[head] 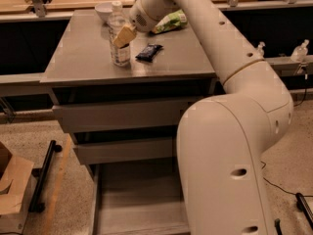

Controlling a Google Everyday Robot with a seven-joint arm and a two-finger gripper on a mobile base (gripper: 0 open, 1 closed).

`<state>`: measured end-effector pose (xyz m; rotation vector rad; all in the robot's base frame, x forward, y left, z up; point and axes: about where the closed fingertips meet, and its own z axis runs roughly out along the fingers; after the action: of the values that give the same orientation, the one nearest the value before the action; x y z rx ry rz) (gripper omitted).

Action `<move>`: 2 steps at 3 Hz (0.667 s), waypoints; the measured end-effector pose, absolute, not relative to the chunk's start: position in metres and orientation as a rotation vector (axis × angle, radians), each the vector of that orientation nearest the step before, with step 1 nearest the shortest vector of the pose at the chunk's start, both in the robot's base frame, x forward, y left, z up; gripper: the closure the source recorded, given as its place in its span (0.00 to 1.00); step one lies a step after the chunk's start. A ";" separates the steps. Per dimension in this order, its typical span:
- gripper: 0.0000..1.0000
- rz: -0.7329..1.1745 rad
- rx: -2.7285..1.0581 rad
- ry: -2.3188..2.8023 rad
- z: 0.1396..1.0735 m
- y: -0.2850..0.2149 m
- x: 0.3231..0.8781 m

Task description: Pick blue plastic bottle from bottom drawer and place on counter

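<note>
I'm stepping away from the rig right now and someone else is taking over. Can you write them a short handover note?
Gripper: up at counter height, right against the slim clear plastic bottle with a white screw cap. I cannot tell whether it has let go.
Bottle: upright on the smooth grey counter, just left of a dark blue packet.
Long grey tray-like bottom drawer: pulled open, down by the floor.
Done: the bottle is out of the drawer and standing on the counter.
Left: probably only to draw the arm back without tipping the bottle.
</note>
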<state>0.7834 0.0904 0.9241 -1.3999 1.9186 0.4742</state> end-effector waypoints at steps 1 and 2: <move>0.36 0.469 -1.413 1.921 0.923 0.095 0.790; 0.13 0.456 -1.435 1.923 0.923 0.101 0.793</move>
<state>0.7931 0.1010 0.9227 -1.4351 1.9233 0.4559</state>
